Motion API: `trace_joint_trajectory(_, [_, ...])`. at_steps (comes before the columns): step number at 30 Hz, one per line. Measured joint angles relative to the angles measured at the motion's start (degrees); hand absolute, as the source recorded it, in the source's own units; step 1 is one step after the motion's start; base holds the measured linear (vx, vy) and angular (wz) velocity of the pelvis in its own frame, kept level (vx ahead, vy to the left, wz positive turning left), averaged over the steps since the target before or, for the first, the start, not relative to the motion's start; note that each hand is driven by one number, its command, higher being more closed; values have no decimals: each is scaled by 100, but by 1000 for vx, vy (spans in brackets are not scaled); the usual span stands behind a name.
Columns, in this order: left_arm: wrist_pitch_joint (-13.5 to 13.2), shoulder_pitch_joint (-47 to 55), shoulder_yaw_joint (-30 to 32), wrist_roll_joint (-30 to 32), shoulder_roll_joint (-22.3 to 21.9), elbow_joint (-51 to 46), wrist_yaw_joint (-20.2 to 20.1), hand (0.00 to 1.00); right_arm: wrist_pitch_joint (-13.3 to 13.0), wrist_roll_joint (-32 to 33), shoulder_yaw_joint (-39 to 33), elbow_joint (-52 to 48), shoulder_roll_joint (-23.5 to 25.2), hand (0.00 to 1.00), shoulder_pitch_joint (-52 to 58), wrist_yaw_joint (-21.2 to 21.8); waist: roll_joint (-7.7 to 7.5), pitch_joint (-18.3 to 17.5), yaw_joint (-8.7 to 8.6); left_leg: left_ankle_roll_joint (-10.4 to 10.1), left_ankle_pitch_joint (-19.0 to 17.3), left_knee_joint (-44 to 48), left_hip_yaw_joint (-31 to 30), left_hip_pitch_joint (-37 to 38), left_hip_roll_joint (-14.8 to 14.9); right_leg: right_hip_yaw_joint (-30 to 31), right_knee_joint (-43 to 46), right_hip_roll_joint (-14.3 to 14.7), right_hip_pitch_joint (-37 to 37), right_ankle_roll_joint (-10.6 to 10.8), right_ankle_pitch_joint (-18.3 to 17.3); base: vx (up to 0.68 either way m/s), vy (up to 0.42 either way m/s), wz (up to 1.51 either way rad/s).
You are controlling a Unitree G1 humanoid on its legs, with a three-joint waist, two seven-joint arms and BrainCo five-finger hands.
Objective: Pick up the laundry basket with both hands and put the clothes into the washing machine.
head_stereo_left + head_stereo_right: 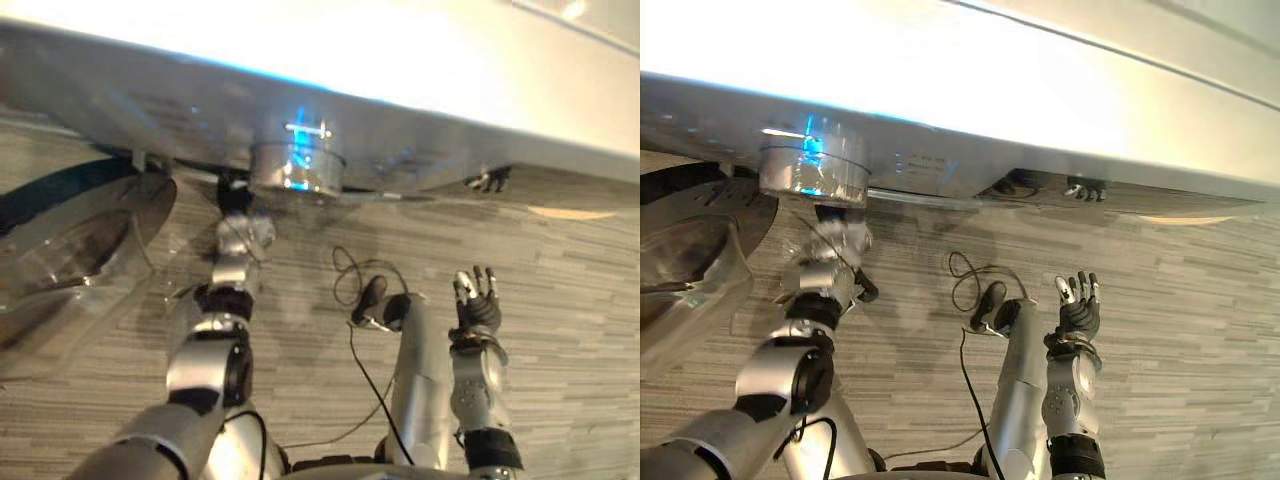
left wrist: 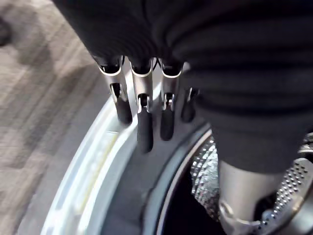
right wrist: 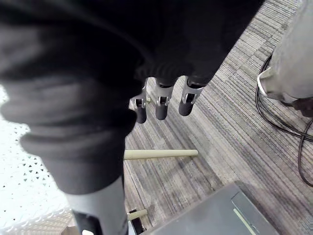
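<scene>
Your left hand reaches the washing machine - fingers straight, holding nothing, poised over the pale rim of its opening, with the perforated drum just beyond. The glass door stands open. Your right hand hangs over the striped floor, fingers spread and empty. What looks like the laundry basket - white, perforated - lies beside the right arm.

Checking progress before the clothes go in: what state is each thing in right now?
washing machine door: open.
control dial: lit blue.
left hand: open, fingers straight beside the drum.
right hand: open, holding nothing.
laundry basket: not held.
</scene>
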Motion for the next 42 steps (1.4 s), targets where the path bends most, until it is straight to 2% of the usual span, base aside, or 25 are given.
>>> trace_joint_trajectory(4, [-13, 1467, -313, -375, -202, -637, -29, 0, 66, -144, 49, 83, -19, 0, 87, -12, 129, -6, 19, -86, -69, -88, 122, 570, -48, 37, -26, -56, 471, -9, -83, -41, -81, 14])
trace_joint_trajectory(5, [-79, 2470, -676, -606, -192, -1317, -136, 0, 119, -198, 125, 51, -125, 0, 310, 13, 258, -28, 60, -109, -80, -207, 210, 1005, -110, 45, -114, -92, 847, 7, -115, -27, -56, 16])
trace_joint_trajectory(6, [-109, 2818, -791, -693, -181, -1615, -198, 0, 129, -211, 189, 25, -193, 0, 432, 25, 320, -32, 102, -118, -76, -277, 256, 1190, -134, 42, -180, -102, 1014, 13, -118, -26, -60, 25])
trace_joint_trajectory(8, [-323, 3955, -1131, -1024, -171, -2451, -575, 0, 292, -251, 369, 35, -452, 0, 951, 134, 638, -92, 197, -213, -42, -710, 396, 2007, -317, -105, -598, -146, 1875, 32, -125, -16, -68, 36])
trace_joint_trajectory(10, [-375, 4761, -1203, -1288, -23, -2829, -966, 0, 443, -438, 584, 30, -609, 0, 1351, 274, 852, -317, 196, -394, 70, -1314, 806, 2834, -456, -259, -1172, -146, 2611, 38, -124, 24, -69, 40])
trace_joint_trajectory(11, [-374, 4914, -1203, -1372, -2, -2862, -1081, 0, 486, -503, 646, 35, -649, 0, 1412, 322, 892, -376, 191, -440, 109, -1465, 893, 3019, -496, -314, -1295, -151, 2781, 38, -124, 43, -66, 26])
trace_joint_trajectory(13, [-360, 5212, -1227, -1527, 0, -2853, -1322, 0, 575, -709, 724, 52, -691, 0, 1523, 473, 926, -527, 181, -610, 213, -2019, 1071, 3510, -694, -428, -1727, -132, 3220, -3, -59, 33, -64, 17])
trace_joint_trajectory(15, [-355, 5359, -1369, -1576, 90, -2740, -1467, 0, 589, -818, 759, 246, -677, 0, 1508, 561, 823, -718, 185, -825, 366, -2775, 1281, 3918, -1004, -515, -2238, -112, 3509, -20, 105, 40, -85, 20])
trace_joint_trajectory(16, [-352, 5393, -1405, -1585, 89, -2596, -1538, 0, 588, -869, 779, 435, -692, 0, 1485, 606, 833, -816, 173, -947, 598, -3173, 1268, 4068, -1135, -628, -2507, -75, 3678, -61, 177, 17, -96, 18])
trace_joint_trajectory(17, [-329, 5399, -1457, -1584, 50, -2286, -1581, 0, 609, -905, 784, 817, -702, 0, 1416, 643, 829, -933, 170, -1003, 1131, -3866, 1166, 4360, -1369, -752, -2836, 15, 3939, -8, 260, -7, -125, 12])
trace_joint_trajectory(18, [-249, 5405, -1439, -1584, 5, -2009, -1578, 0, 677, -915, 788, 1117, -691, 0, 1376, 634, 761, -1073, 180, -1125, 1419, -4521, 1146, 4659, -1594, -875, -3121, 93, 4141, -22, 373, -11, -106, 9])
trace_joint_trajectory(19, [-233, 5416, -1414, -1579, -24, -1890, -1572, 0, 696, -916, 795, 1223, -692, 0, 1378, 631, 749, -1170, 179, -1233, 1486, -4814, 1121, 4763, -1689, -953, -3283, 128, 4239, -1, 434, 80, -98, 30])
trace_joint_trajectory(20, [-228, 5405, -1394, -1531, -90, -1681, -1524, 0, 698, -915, 720, 1387, -676, 0, 1404, 612, 764, -1414, 123, -1402, 1446, -5334, 882, 4908, -1869, -1185, -3819, 240, 4529, -68, 719, 119, -57, 36])
trace_joint_trajectory(21, [-228, 5350, -1376, -1512, -93, -1666, -1523, 0, 699, -914, 665, 1464, -654, 0, 1398, 601, 706, -1462, 121, -1343, 1485, -5192, 696, 4879, -1946, -1271, -4011, 232, 4634, -92, 910, 161, -60, 13])
trace_joint_trajectory(22, [-238, 5313, -1342, -1489, -119, -1570, -1527, 0, 697, -914, 563, 1609, -662, 0, 1365, 581, 637, -1465, 212, -1292, 1510, -4315, 152, 4876, -2057, -1252, -4148, 203, 4812, 10, 1066, 112, -40, -19])
trace_joint_trajectory(23, [-238, 5353, -1341, -1491, -141, -1517, -1527, 0, 700, -910, 502, 1648, -679, 0, 1298, 561, 677, -1494, 218, -1039, 1261, -4020, -140, 4906, -2146, -1238, -4191, 250, 4944, 53, 1077, 119, -59, -13])
trace_joint_trajectory(24, [-237, 5406, -1359, -1498, -163, -1504, -1532, 0, 678, -904, 349, 1635, -706, 0, 1233, 504, 769, -1598, 130, -1027, 1139, -3932, -425, 4935, -2213, -1265, -4309, 330, 5087, 124, 1142, 108, -21, 3])
trace_joint_trajectory(26, [-261, 5328, -1401, -1499, -196, -1536, -1531, 0, 663, -849, 6, 1616, -726, 0, 1142, 454, 893, -1859, 127, -1122, 1087, -4349, -728, 5001, -2369, -1279, -4813, 468, 5169, 56, 1473, 150, 40, 4])
trace_joint_trajectory(27, [-254, 5187, -1417, -1499, -204, -1526, -1525, 0, 669, -829, -212, 1632, -705, 0, 952, 368, 914, -1860, 105, -1179, 1041, -4413, -778, 5009, -2430, -1271, -4921, 444, 5219, 116, 1564, 133, 67, 1])
trace_joint_trajectory(30, [-259, 5080, -1705, -1489, -194, -1513, -1501, 0, 530, -934, -721, 1594, -454, 0, 618, -3, 1010, -1862, -27, -818, 1304, -5213, -705, 5581, -2513, -1222, -4673, 462, 5237, -183, 1766, 69, 74, 0])
trace_joint_trajectory(32, [-258, 5034, -1925, -1393, -157, -1491, -1504, 0, 439, -1310, -753, 932, -225, 0, 723, -338, 1096, -1830, -159, -849, 1367, -5477, -695, 5877, -2458, -952, -4712, 700, 5230, -189, 1632, 18, 16, -16])
trace_joint_trajectory(33, [-251, 5005, -1923, -1371, -182, -1378, -1500, 0, 419, -1555, -725, 233, -103, 0, 859, -436, 969, -1859, -205, -866, 1372, -5561, -590, 6031, -2503, -909, -4861, 750, 5317, -205, 1671, 21, -36, -40])
trace_joint_trajectory(35, [-247, 4984, -2129, -1218, -261, -1291, -1513, 0, 314, -2324, -714, -777, -96, 0, 924, -778, 1047, -1859, -332, -867, 1369, -5657, -340, 6178, -2490, -546, -4636, 739, 5115, -192, 1683, 12, -10, -61])
trace_joint_trajectory(37, [-241, 4948, -2276, -1095, -268, -1283, -1518, 0, 231, -2895, -869, -1369, -59, 0, 895, -1079, 1030, -1846, -389, -934, 1248, -5654, -107, 6310, -2460, -388, -4523, 739, 5016, -193, 1684, -30, 10, -67])
trace_joint_trajectory(42, [-235, 4889, -2228, -1045, -194, -1177, -1411, 0, 231, -3979, -1165, -2475, 25, 0, 805, -1772, 1033, -1814, -462, -859, 856, -5417, 338, 6665, -2374, -474, -4301, 747, 4864, -530, 1920, -50, 21, -74])
